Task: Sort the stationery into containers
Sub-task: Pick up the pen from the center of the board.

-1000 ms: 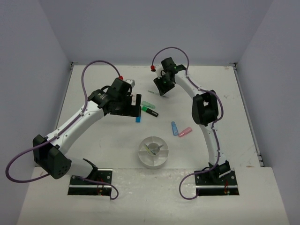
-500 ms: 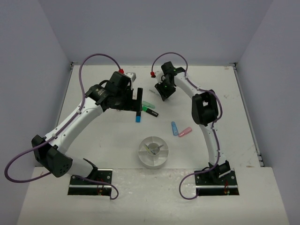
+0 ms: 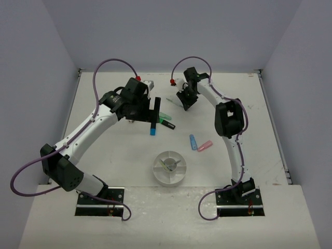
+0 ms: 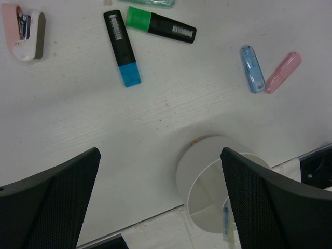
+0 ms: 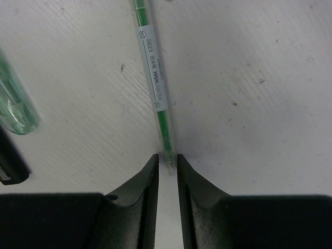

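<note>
Now R fingers [image 5: 135, 202] close around tip of thin clear-green pen [image 5: 153, 78]; L fingers [image 4: 52, 197], mesh-textured, spread wide.

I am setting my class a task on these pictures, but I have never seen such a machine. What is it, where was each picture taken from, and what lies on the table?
Two robot arms stand bolted to a white table. One camera looks down from above; another rides on each wrist. The left end effector is open and empty, looking down on a black highlighter with a blue cap, a black highlighter with a green cap and a round white divided dish. The right end effector is closing around the tip of a thin green highlighter pen.
</note>
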You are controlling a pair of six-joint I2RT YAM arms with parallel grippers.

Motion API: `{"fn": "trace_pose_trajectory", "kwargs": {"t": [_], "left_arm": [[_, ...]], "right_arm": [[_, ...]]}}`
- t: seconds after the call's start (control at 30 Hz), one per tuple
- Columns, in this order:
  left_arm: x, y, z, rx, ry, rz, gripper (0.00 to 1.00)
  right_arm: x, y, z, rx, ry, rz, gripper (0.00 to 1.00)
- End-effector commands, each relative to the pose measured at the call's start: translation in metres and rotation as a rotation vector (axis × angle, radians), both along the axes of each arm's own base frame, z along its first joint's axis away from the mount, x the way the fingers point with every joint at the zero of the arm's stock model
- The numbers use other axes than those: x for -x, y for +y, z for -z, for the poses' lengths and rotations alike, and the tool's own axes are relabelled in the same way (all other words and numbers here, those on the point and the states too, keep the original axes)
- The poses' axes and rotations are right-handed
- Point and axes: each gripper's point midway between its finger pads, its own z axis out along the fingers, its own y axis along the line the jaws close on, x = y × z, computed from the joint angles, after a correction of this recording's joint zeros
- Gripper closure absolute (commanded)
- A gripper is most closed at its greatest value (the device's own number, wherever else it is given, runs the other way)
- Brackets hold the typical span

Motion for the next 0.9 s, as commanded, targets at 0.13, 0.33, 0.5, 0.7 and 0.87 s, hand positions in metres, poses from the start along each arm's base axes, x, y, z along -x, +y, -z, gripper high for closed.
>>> {"fn": "trace_pose_trajectory", "kwargs": {"t": [0.13, 0.33, 0.5, 0.7, 0.87], "left_arm": [[-0.014, -0.005, -0.025, 0.039, -0.073, 0.029, 0.00], [-0.009, 0.005, -0.034, 0.033, -0.096, 0.010, 0.00], [-0.009, 0.011, -0.040, 0.033, -0.116, -0.007, 0.00], [-0.016, 0.013, -0.038, 0.023, -0.125, -0.029, 0.00], [-0.027, 0.012, -0.033, 0.010, -0.130, -0.049, 0.00]], "right_arm": [[0.001, 0.007, -0.004, 0.000, -0.019, -0.042, 0.64], [0.000, 0.012, -0.004, -0.013, -0.013, -0.054, 0.86], [0.002, 0.011, -0.005, 0.005, -0.022, -0.052, 1.00], [-0.008, 0.014, -0.031, -0.031, -0.085, 0.061, 1.00], [-0.023, 0.016, -0.096, -0.138, -0.224, 0.193, 1.00]]}}
